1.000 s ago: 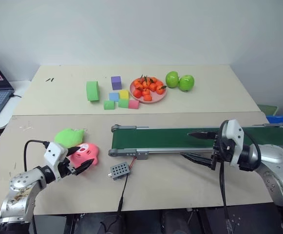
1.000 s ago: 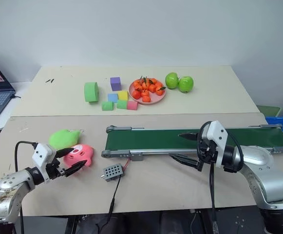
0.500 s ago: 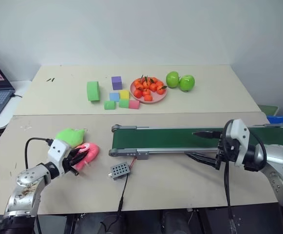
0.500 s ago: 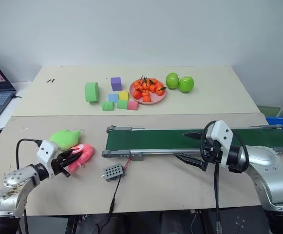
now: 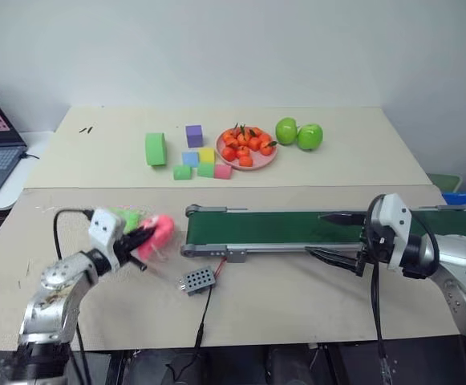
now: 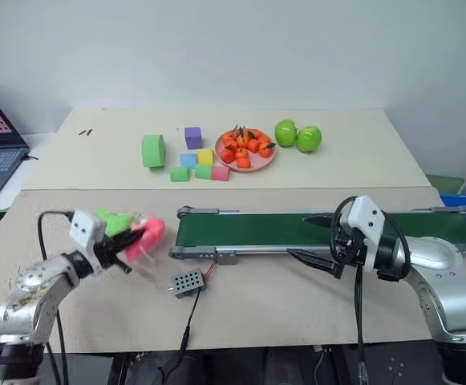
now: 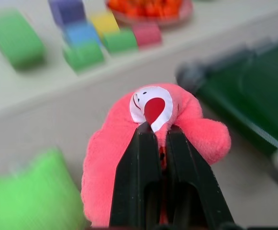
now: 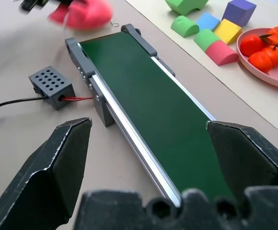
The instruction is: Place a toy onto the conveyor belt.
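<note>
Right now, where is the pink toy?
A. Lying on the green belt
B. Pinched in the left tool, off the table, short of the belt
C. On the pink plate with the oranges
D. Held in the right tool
B: the left tool is shut on the pink toy, raised just short of the conveyor belt.

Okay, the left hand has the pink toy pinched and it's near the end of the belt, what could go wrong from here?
1. The left hand pinches only a narrow fold of the soft toy, so it might slip out before reaching the conveyor belt.
2. The toy hangs beside the belt's end roller; coming in low, it could snag on the frame.
3. The right hand stands open over the belt's far stretch, narrowing the free landing area.
</note>
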